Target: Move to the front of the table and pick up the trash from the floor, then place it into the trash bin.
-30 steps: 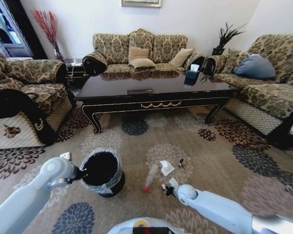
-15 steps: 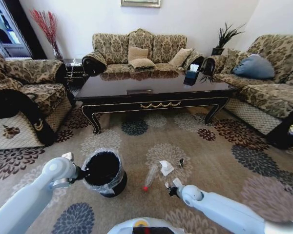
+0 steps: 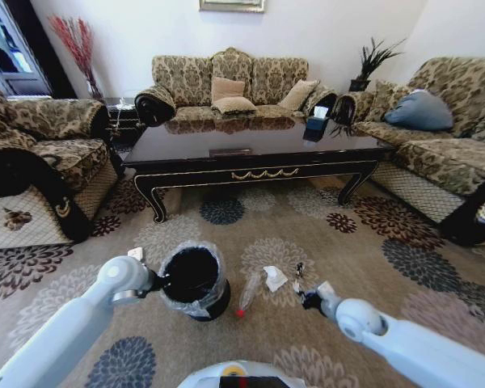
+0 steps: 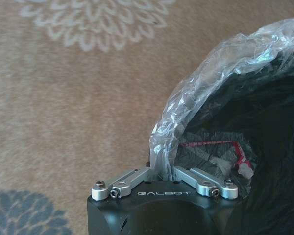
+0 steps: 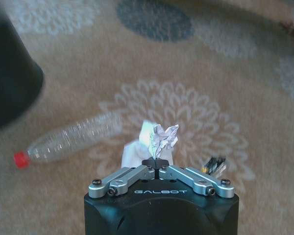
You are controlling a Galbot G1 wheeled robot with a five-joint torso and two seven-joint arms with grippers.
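"GALBOT" is printed on the left gripper (image 4: 162,169) and right gripper (image 5: 157,164).

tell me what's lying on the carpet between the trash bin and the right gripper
In the head view, the clear bottle and a white paper piece lie between the trash bin and the right gripper.

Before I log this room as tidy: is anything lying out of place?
Yes. A clear plastic bottle and white paper litter the carpet before the table. The right gripper pinches a crumpled wad; the left gripper clamps the trash bin rim.

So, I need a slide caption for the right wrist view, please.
Right tool shut on a crumpled paper wad, above the carpet, plastic bottle lying beside.
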